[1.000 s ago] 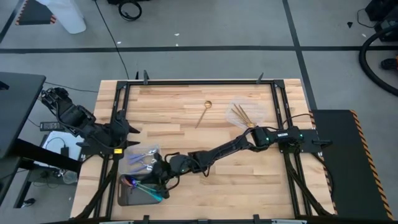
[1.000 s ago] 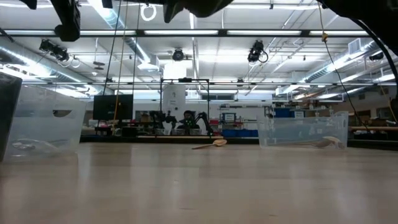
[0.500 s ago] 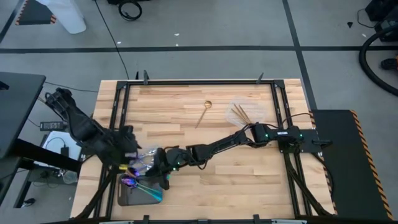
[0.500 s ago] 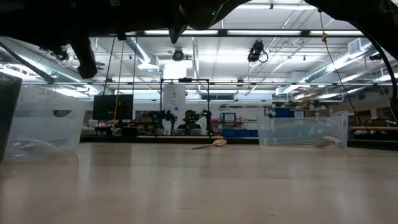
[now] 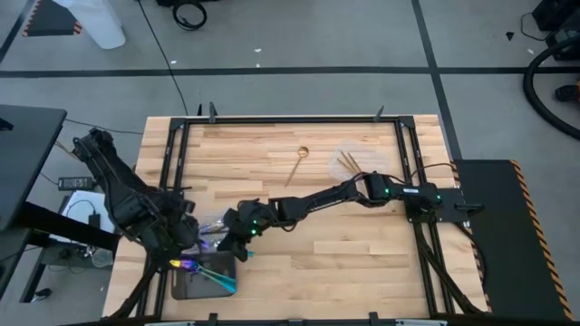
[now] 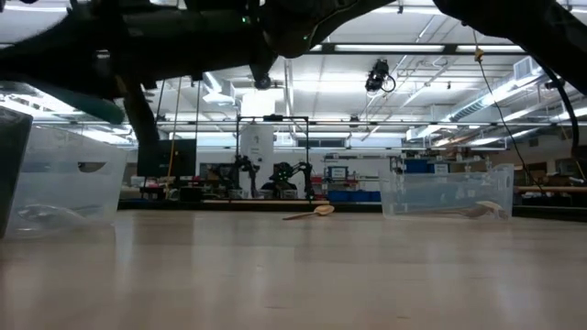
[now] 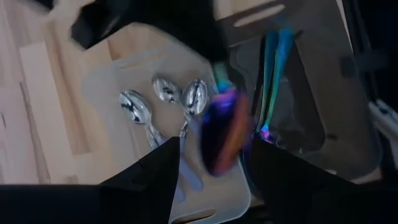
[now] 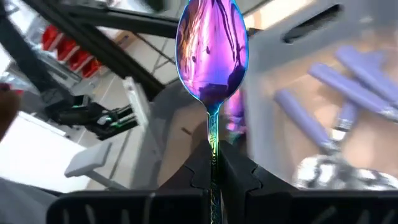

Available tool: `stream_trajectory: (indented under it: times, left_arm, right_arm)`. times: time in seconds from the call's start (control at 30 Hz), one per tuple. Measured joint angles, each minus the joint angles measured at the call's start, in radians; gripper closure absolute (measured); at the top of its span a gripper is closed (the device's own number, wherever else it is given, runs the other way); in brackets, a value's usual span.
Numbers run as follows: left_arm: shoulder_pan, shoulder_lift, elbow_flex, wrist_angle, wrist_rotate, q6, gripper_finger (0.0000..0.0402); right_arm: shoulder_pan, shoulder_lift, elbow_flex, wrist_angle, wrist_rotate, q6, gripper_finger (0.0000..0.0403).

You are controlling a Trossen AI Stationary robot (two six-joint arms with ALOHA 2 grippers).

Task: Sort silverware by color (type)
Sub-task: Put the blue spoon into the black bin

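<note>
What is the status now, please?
Right claw shut on iridescent purple-blue metal spoon, above the clear plastic tray. Left claw open beside it. Dark grey tray close by.

On the table [image 5: 362,263], a lone spoon [image 5: 296,165] lies toward the far edge, left of a clear tray [image 5: 361,163] of utensils; at the near-left corner, another clear tray [image 5: 210,232] sits just behind a low tray [image 5: 195,285].

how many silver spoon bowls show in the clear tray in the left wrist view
3, side by side in the clear tray: silver spoons at and. The blurred iridescent spoon may hide more.
</note>
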Motion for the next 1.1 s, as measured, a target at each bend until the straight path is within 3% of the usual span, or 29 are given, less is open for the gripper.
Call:
stream_trajectory:
  times: [0.13, 0.5, 0.9, 1.1]
  left_arm:
    - [-0.019, 0.0, 0.0, 0.002, 0.0, 0.07, 0.0196]
    - [-0.037, 0.006, 0.0, 0.002, -0.001, 0.194, 0.0202]
    - [-0.037, 0.012, 0.0, 0.003, -0.003, 0.241, 0.0313]
    - [-0.055, 0.043, 0.0, 0.009, 0.016, 0.356, 0.0378]
  right_arm:
    - [-0.018, 0.0, -0.001, -0.036, -0.024, 0.023, 0.0382]
    - [-0.032, 0.0, 0.0, 0.073, -0.106, 0.085, 0.0382]
    - [-0.032, 0.0, 0.0, 0.177, -0.143, 0.199, 0.0382]
    - [-0.032, 0.001, 0.0, 0.184, -0.151, 0.209, 0.0382]
